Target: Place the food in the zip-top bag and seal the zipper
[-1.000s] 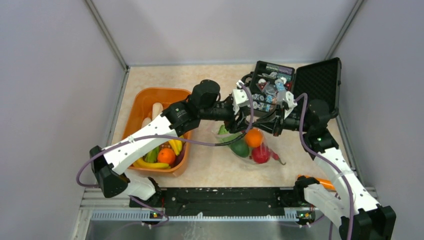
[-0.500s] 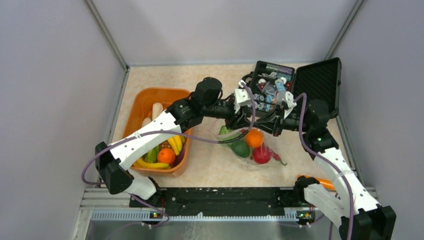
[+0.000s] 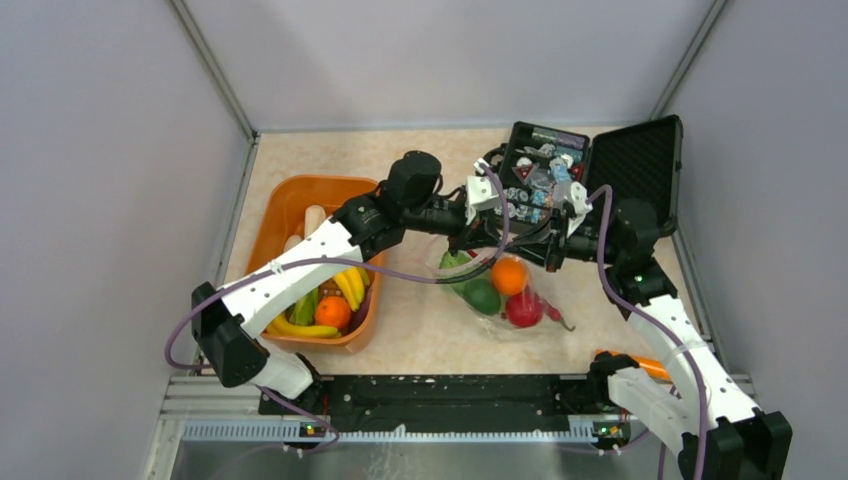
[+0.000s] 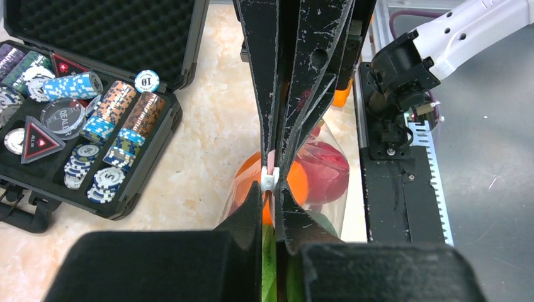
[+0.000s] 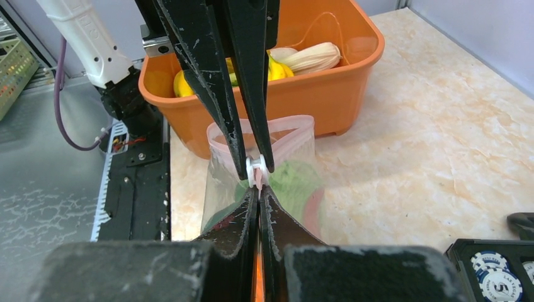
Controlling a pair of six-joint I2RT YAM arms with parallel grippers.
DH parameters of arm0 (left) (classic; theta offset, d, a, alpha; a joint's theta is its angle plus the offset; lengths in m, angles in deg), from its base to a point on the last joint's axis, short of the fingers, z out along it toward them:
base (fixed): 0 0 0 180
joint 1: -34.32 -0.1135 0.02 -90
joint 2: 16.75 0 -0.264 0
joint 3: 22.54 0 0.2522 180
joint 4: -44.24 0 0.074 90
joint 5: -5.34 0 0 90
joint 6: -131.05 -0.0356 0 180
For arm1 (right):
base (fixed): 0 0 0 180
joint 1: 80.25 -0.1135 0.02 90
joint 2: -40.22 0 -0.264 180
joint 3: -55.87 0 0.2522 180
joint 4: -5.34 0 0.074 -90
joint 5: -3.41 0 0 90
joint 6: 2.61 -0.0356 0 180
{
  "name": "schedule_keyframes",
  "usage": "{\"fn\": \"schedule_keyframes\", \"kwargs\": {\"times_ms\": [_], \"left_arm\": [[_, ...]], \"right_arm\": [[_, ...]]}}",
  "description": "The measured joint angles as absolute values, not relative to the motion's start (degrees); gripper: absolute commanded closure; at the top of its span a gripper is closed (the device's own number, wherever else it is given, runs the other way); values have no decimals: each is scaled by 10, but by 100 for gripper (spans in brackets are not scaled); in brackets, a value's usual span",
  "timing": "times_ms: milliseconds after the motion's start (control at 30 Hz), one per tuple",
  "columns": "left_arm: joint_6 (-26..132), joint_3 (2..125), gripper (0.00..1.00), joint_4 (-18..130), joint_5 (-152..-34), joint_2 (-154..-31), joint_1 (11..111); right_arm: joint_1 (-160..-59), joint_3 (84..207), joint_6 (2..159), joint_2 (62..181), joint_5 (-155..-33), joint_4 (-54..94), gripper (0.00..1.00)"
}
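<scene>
- Clear, crinkly plastic is what it all turns on: the zip-top bag (image 3: 505,292) lies mid-table (image 3: 420,335), between the orange tub (image 3: 300,192) and the black case (image 3: 640,150). Its mouth end is lifted to where the two arms meet.
- Food is already inside it: an orange (image 3: 508,275), a green piece (image 3: 482,297) and a red piece (image 3: 522,308). More food sits in the tub, bananas (image 3: 303,328) among it.
- The left jaws are pinched tight on the zipper (image 5: 289,117), coming in from the tub side. The right jaws are pinched on the same strip from the case side, so the two sets of tips meet nose to nose.
- A small white slider (image 4: 269,179) sits right between those tips. Which pair actually has it, I cannot tell.
- The zipper's long axis runs along the line from one wrist to the other, roughly across the table.
- Seen from the right wrist, the mouth gapes in a loop beyond the slider, on the tub side, beneath the left fingers (image 5: 204,69). By my reckoning the unsealed stretch lies toward the left arm, so the slider would have to travel that way while the right jaws anchor the other end.
- In the way are the left arm's own fingers over that open stretch, with the tub wall near behind it.
- The case and its poker chips (image 4: 94,119) sit just beside the bag, off the zipper's line.
- The bag is soft, so it may bunch rather than let the slider run.
</scene>
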State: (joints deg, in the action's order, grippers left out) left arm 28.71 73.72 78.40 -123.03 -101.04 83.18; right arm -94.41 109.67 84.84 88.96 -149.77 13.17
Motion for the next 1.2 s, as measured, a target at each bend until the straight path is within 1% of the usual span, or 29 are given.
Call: {"fn": "schedule_keyframes", "kwargs": {"times_ms": [967,1000,1067,1100,1133,1200], "left_arm": [[252,733,100,838,-1215,-1016,827],[252,731,100,839,-1212,-1017,826],[253,726,100,840,-1210,-1018,825],[254,722,100,841,-1207,-1018,824],[255,719,100,841,-1204,-1020,823],[258,714,100,841,-1199,-1025,820]], "right_arm": [[-945,1098,889,874,-1487,186,100],[-947,1098,892,875,-1483,191,94],[-951,1098,895,877,-1475,202,67],[-954,1099,896,881,-1471,209,56],[-957,1099,894,884,-1470,214,51],[-965,1105,900,893,-1464,230,46]]}}
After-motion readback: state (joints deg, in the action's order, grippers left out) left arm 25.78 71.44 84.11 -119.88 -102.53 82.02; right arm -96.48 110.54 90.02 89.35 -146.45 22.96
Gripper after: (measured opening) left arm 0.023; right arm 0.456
